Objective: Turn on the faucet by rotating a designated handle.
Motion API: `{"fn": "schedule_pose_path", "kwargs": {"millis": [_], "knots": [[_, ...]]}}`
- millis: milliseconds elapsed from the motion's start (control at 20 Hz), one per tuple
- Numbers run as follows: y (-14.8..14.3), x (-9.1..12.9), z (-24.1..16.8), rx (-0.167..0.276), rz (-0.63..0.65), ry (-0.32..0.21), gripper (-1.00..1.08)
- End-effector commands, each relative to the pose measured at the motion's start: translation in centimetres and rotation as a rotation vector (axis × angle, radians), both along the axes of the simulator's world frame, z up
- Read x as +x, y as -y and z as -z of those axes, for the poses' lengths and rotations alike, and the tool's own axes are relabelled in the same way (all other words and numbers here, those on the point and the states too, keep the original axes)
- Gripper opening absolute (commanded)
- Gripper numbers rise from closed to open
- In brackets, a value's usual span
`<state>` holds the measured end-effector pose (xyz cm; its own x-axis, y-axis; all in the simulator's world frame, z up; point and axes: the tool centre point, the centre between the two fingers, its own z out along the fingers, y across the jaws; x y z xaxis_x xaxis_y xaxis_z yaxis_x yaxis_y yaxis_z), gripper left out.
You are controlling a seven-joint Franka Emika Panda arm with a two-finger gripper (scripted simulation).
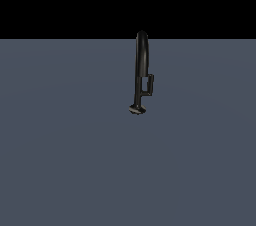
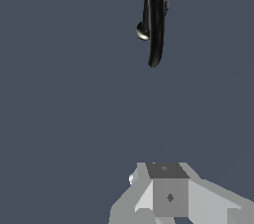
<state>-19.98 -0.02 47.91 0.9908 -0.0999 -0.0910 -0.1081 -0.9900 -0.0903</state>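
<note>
Only the faucet (image 1: 141, 65) shows clearly, its handle (image 1: 148, 84) small (fingers indistinct).

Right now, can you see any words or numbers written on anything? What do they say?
None: no words, letters, numbers or signs can be read in either view.
The faucet is plain glossy black, and so is its handle.
The grey floor is bare of print.
The gripper shows only small dark marks on its grey body, not letters.
</note>
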Motion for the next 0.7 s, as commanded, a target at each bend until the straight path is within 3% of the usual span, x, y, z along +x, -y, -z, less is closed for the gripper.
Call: {"fn": "schedule_pose_path", "kwargs": {"millis": [0, 650], "knots": [[0.0, 1.3, 0.2, 0.028, 0.03, -0.029, -1.0], [0.8, 8.9, 2.2, 0.196, 0.205, -0.2, -1.0]]}}
